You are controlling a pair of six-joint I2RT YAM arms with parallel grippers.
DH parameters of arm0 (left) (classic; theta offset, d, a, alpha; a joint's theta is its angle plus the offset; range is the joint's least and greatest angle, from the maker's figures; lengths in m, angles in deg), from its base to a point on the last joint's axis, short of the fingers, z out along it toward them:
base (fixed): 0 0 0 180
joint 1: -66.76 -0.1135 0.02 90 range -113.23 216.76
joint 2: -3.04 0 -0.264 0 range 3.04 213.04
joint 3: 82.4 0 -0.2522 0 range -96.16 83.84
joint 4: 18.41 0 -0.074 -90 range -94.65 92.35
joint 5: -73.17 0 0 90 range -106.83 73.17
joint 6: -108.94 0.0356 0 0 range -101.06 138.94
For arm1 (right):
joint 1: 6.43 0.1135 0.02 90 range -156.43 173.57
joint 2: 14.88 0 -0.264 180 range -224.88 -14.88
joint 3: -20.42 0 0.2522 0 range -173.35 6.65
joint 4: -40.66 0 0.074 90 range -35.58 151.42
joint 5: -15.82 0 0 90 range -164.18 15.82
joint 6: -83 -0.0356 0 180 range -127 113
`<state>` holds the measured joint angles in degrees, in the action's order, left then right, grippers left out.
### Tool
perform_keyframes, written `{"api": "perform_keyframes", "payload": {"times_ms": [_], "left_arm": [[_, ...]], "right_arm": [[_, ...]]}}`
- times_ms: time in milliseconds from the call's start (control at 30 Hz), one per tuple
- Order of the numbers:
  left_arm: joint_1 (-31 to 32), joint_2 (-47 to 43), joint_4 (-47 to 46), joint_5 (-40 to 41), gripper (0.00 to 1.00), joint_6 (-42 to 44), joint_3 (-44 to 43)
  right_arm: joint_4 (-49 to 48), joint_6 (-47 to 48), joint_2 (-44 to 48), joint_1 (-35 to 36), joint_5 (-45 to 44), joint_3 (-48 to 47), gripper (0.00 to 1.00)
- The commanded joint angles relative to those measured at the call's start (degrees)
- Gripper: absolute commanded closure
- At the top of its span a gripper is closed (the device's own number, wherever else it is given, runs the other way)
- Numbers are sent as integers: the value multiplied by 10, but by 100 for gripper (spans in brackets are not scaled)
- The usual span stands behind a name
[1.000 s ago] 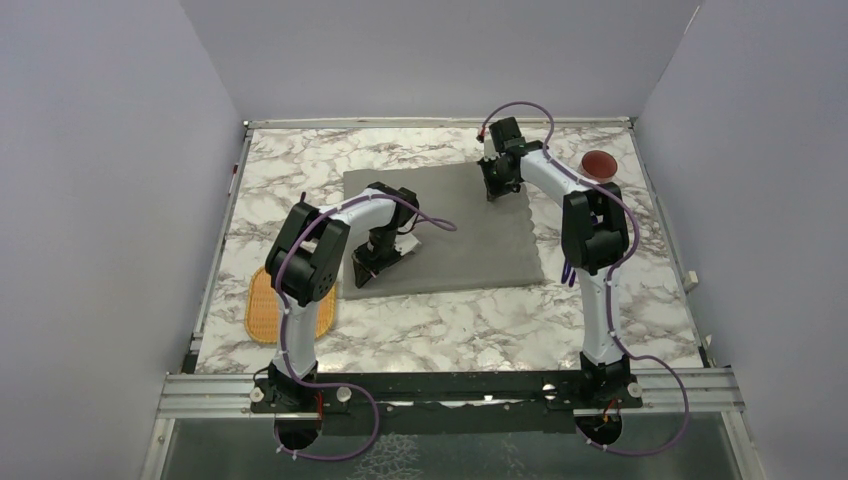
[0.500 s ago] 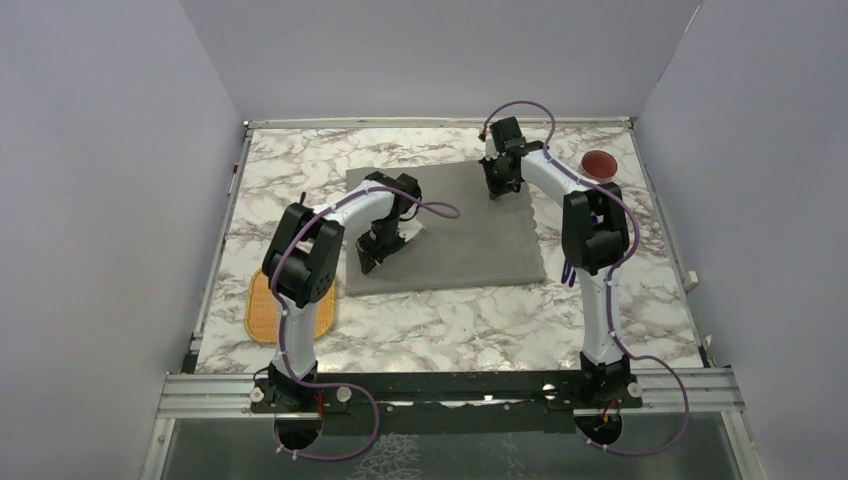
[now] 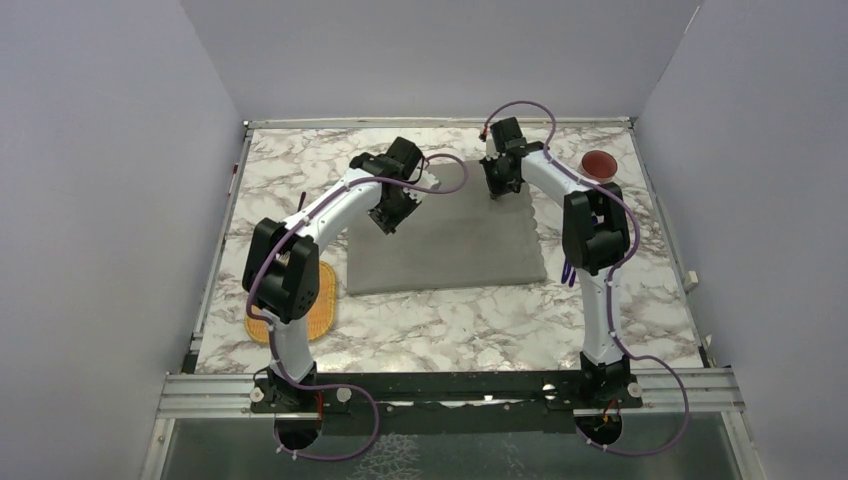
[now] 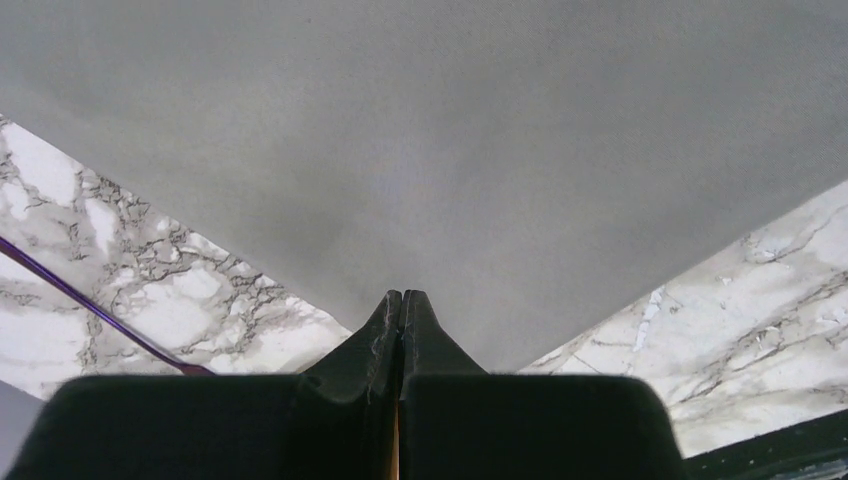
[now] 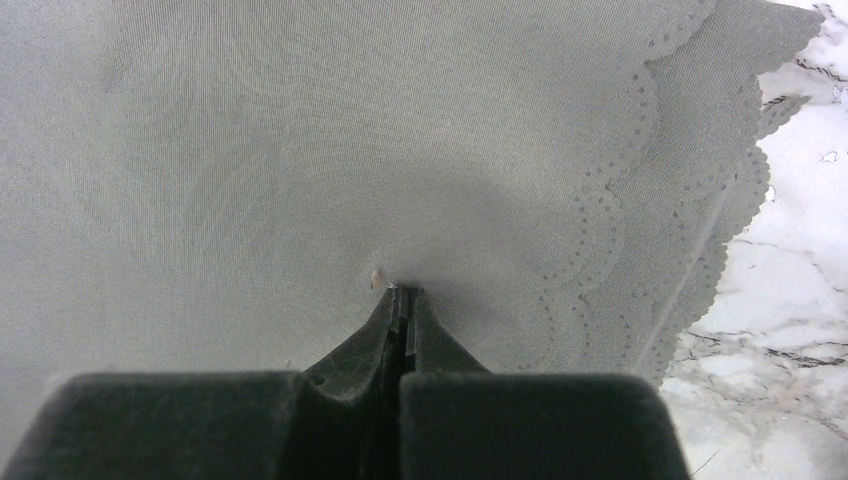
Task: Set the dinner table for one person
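The dinner table (image 3: pixel 450 325) is a white-and-grey marble top. On it lies a grey placemat (image 3: pixel 460 235) with a scalloped edge (image 5: pixel 640 200). My left gripper (image 3: pixel 388 222) is shut and hovers over the mat's left part. In the left wrist view its closed tips (image 4: pixel 402 293) point across the grey cloth (image 4: pixel 420 150) near one corner. My right gripper (image 3: pixel 497 192) is shut at the mat's far-right corner. Its tips (image 5: pixel 402 290) press into the cloth (image 5: pixel 250 150) and make a small dimple. No cloth shows between either pair of jaws.
A small red bowl (image 3: pixel 599 163) stands at the table's far right, behind the right arm. An orange woven oval (image 3: pixel 322 315) lies at the near left, partly under the left arm. Grey walls close in the table on three sides.
My left gripper has swept from the mat's near-left corner up along its left side to about halfway. The right arm and the mat have hardly moved.
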<state>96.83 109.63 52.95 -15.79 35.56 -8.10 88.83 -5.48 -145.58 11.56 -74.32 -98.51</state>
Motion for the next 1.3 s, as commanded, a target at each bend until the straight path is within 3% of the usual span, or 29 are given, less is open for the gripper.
{"api": "perform_keyframes", "payload": {"times_ms": [0,200,533,667,800,1267], "left_arm": [[-1,11,-61,17,100,-17,14],[-2,5,-98,27,100,-15,-8],[-10,27,-215,120,100,-20,4],[-14,48,-290,170,100,-18,25],[-35,89,-348,159,100,-21,8],[-91,218,-412,151,100,-13,-113]], "right_arm": [[56,16,-19,-14,-21,49,99],[31,41,78,-15,15,85,100],[100,46,194,-14,23,125,99],[136,49,200,-14,32,134,99],[149,53,203,-15,51,153,99],[151,70,174,-15,110,190,99]]}}
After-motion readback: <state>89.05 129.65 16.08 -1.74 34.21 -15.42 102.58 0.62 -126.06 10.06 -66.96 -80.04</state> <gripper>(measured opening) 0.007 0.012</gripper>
